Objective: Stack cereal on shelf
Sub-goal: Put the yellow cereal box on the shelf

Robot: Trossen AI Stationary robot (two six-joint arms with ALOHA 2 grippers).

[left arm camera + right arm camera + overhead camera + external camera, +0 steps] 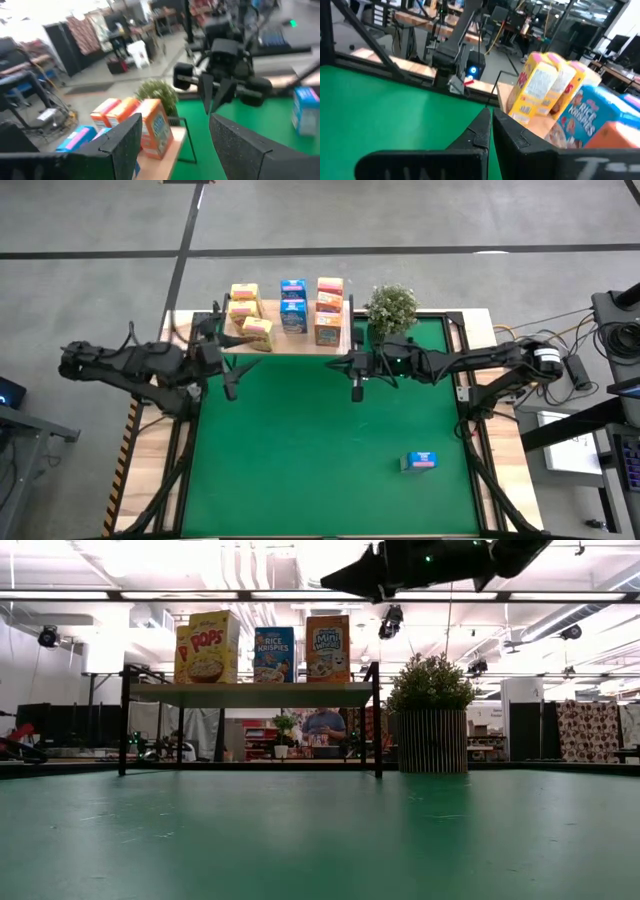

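Observation:
The light-wood shelf [285, 340] stands at the table's far edge. On it stand three yellow boxes [247, 313], two blue boxes [293, 305] and three orange-red boxes [329, 310]. They also show in the low view: yellow [207, 648], blue [274, 654], orange-red [328, 648]. A third blue box [420, 461] lies on the green mat at the near right and also shows in the left wrist view [304, 107]. My left gripper [232, 385] [175, 122] is open and empty in front of the shelf's left part. My right gripper [357, 388] [491, 117] is shut and empty in front of the shelf's right end.
A green potted plant [391, 308] stands right of the shelf, close behind my right arm. The green mat [310, 470] covers the table's middle. The table's black frame rails [465, 380] run along the sides.

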